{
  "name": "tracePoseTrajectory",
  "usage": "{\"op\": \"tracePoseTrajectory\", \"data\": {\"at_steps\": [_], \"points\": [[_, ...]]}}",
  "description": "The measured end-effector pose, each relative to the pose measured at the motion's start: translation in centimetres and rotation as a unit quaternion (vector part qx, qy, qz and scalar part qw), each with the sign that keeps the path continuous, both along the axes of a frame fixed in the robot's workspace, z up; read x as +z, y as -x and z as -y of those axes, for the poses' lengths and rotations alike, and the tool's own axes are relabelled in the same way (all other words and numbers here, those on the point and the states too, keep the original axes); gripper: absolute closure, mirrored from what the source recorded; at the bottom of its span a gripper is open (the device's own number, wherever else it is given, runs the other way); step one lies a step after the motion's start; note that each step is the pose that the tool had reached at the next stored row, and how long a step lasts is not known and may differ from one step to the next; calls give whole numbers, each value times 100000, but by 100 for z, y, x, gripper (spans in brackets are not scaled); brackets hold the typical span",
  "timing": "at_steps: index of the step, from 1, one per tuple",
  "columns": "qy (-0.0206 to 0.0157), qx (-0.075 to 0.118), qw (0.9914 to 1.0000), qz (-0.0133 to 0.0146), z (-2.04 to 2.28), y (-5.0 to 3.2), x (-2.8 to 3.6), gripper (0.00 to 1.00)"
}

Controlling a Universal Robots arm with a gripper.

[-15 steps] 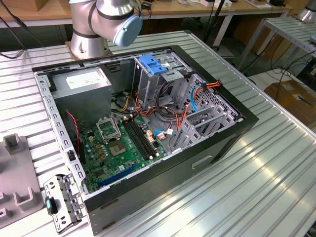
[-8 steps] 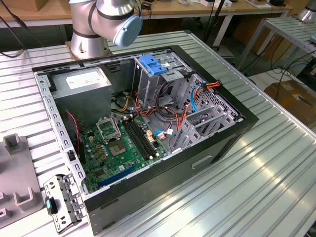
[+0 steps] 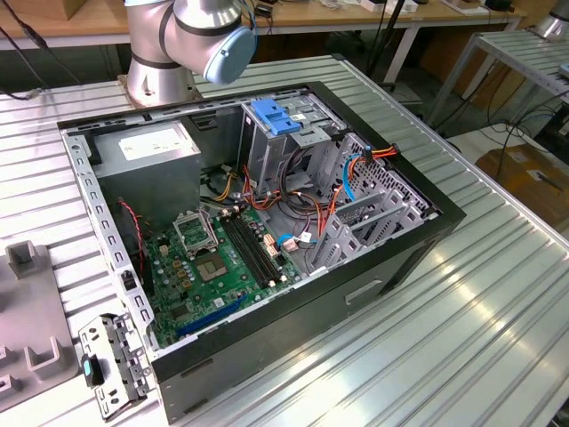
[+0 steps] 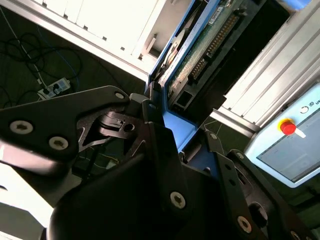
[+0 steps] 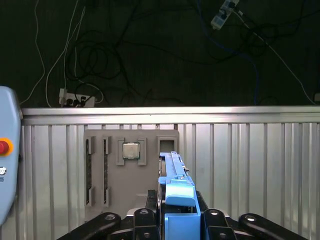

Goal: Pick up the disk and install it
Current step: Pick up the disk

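Observation:
My gripper [image 5: 178,222] is shut on the disk [image 5: 175,172], which stands edge-on between the black fingers [image 5: 144,217] with its light blue side rail facing the camera in the first wrist view. The second wrist view has the gripper [image 4: 176,125] clamped on the disk [image 4: 210,45], whose green circuit-board side and blue rail show. The held disk hangs high above the ribbed metal table [image 5: 250,165]. The exterior view holds the open black computer case [image 3: 267,222] and its grey drive cage [image 3: 289,142] with a blue latch [image 3: 277,116].
Inside the case lie a green motherboard [image 3: 218,258], a grey power-supply box [image 3: 151,147] and orange and blue cables [image 3: 356,165]. A grey fixture with a processor chip [image 5: 131,150] rests on the table. A pendant with a red button [image 4: 287,127] stands nearby. The arm's base [image 3: 160,53] rises behind the case.

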State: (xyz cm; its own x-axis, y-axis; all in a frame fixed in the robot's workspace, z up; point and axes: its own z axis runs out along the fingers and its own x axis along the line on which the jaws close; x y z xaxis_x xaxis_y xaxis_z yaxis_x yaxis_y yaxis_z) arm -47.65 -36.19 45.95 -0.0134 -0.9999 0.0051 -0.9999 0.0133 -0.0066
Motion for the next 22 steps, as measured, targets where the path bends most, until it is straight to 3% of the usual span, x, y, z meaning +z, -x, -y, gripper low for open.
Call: {"op": "tracePoseTrajectory", "data": {"at_steps": [17,22], "points": [[1,3,100000,-98,0,-1,292,63],[-26,1,100000,-121,0,0,330,63]]}}
